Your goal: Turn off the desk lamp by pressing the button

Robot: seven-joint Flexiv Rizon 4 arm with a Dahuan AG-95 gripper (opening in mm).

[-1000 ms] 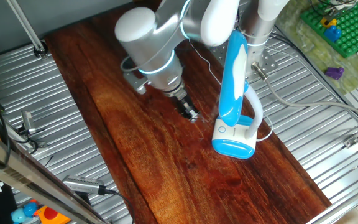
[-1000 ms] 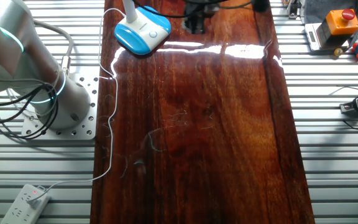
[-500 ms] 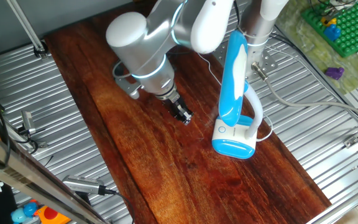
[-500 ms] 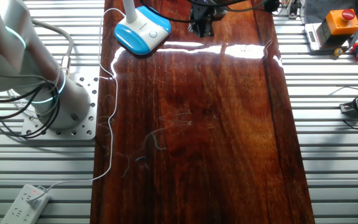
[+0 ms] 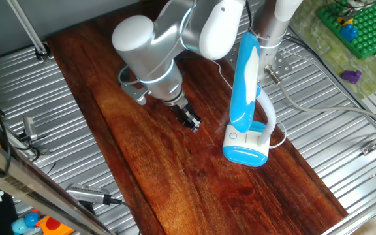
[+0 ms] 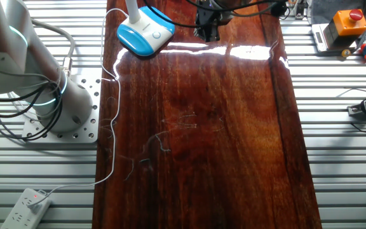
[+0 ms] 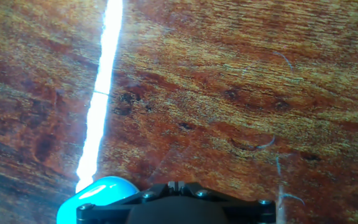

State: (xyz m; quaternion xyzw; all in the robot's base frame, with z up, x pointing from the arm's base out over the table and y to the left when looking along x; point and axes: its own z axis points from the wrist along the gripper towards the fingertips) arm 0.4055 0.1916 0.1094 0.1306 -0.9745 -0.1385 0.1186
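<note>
A: While the gripper (image 5: 190, 121) hangs low over bare wood, the desk lamp (image 5: 247, 111) sits just beside it, not touching. Fingertips point down at the board, not at the lamp base.

B: Finger state?

A: Closed. Hand view shows the black housing and a blue sliver of lamp at the bottom edge, with the tips together.

B: Button?

A: The button (image 5: 233, 136) is on top of the white base, facing up, under the long blue head. My read: the tip must cross sideways to get over it, and the overhanging head crowds that approach.

B: Surface?

A: Glossy dark wooden board (image 6: 208, 127), scuffed, with a bright reflected streak. Ribbed metal table (image 6: 335, 152) either side. Arm base (image 6: 65, 108) bolted at the edge, a thin white cable (image 6: 113, 102) trails to a power strip (image 6: 24, 207). Further off: green brick plate (image 5: 364, 26), orange box with red button (image 6: 349, 20).
</note>
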